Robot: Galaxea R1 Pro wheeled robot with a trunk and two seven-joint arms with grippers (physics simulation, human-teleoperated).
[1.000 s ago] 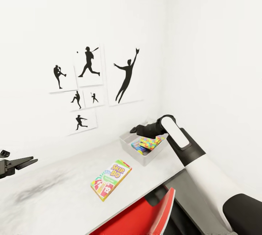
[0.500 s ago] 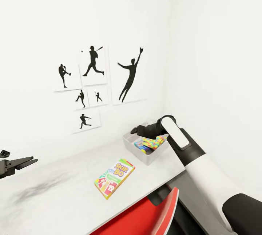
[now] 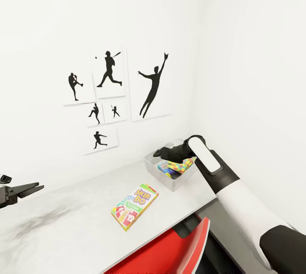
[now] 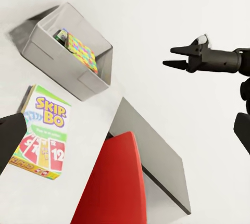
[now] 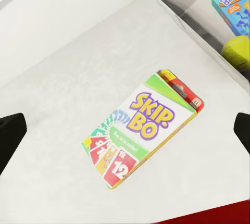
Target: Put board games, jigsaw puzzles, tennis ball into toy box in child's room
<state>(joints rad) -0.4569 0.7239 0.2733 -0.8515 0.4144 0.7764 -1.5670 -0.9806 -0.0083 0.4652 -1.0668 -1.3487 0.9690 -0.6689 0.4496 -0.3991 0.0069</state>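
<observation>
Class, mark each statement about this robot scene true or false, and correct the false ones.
1. The Skip-Bo box lies on the table. True.
2. The multicoloured jigsaw puzzle is inside the toy box. True.
3. The Skip-Bo box is inside the toy box. False: it lies outside, apart from it.
4. The left gripper holds the tennis ball. False: it is open and empty; the ball sits in the toy box.
5. The chair is blue. False: it is red.

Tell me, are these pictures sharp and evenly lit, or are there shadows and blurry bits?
Head view: bright flat light, a faint dark smudge on the pale mottled table, black silhouette pictures crisp. Left wrist view: the light-grey toy box throws a soft shadow behind it. Right wrist view: the green-red-white Skip-Bo box is sharp, while the small yellow-green ball looks blurred.
</observation>
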